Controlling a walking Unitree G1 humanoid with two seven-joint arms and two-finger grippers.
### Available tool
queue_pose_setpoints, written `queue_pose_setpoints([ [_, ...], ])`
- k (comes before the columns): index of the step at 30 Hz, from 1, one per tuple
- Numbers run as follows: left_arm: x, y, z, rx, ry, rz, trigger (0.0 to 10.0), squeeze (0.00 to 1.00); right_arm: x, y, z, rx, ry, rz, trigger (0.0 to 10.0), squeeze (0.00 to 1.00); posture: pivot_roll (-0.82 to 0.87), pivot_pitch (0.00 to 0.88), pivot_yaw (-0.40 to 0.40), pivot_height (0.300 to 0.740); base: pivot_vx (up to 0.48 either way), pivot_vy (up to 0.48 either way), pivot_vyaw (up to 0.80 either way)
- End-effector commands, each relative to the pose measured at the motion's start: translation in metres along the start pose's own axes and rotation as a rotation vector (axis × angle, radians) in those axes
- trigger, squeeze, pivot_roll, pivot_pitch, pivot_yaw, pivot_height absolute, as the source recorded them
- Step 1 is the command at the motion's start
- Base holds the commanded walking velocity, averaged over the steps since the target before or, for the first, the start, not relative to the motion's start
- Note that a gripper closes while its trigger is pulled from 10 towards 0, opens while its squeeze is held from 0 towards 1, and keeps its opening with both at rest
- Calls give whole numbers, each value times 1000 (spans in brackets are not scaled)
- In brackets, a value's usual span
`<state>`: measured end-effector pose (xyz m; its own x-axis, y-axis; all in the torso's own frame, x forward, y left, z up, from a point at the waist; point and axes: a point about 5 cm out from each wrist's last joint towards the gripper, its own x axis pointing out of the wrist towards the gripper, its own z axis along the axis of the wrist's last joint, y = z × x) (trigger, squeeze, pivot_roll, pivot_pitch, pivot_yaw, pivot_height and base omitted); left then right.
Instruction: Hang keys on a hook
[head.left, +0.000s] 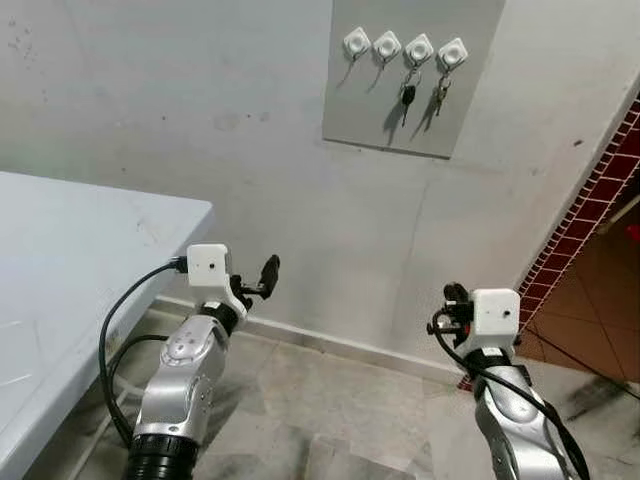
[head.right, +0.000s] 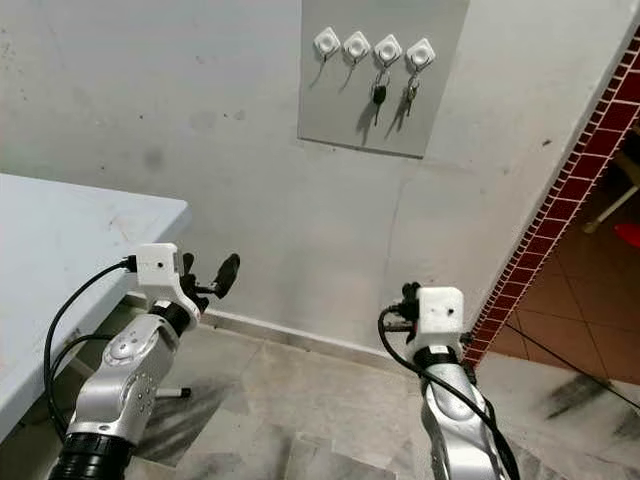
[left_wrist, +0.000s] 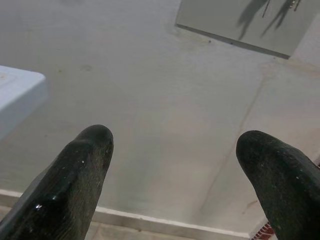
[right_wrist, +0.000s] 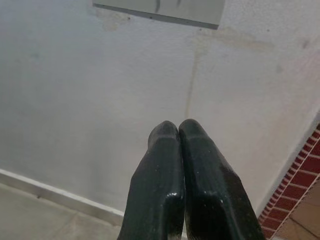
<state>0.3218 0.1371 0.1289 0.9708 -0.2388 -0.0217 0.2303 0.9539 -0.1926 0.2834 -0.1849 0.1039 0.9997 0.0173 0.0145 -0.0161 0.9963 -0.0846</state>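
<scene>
Left pincer (left_wrist: 172, 175) gapes wide, empty — right pincer (right_wrist: 178, 131) pressed closed.

I see a white table (head.left: 70, 260) against the grey wall (head.left: 200, 120), left of it; a red brick-tiled edge (head.left: 590, 200) right, pale floor tiles (head.left: 330, 400) below the wall.

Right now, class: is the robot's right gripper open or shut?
Shut. In the right wrist view the right gripper has its two black fingertips pressed together, with nothing between them, pointing at the wall.
</scene>
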Motion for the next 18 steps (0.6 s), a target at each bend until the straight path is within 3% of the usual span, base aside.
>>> queue_pose_setpoints([
  [1, -2, 0, 9, 0, -25, -20, 10000, 0, 0, -5, 11, -13, -50, -6, 10000, 0, 25, 0, -25, 740, 0, 0, 0],
  [7, -3, -1, 20, -7, -66, -29, 10000, 0, -3, -1, 24, 42, -103, -1, 10000, 0, 24, 0, -27, 740, 0, 0, 0],
  [18, -4, 1, 29, -14, -91, -31, 10000, 0, -5, 5, 32, 74, -123, 17, 10000, 0, 24, 0, -28, 740, 429, 0, 0],
])
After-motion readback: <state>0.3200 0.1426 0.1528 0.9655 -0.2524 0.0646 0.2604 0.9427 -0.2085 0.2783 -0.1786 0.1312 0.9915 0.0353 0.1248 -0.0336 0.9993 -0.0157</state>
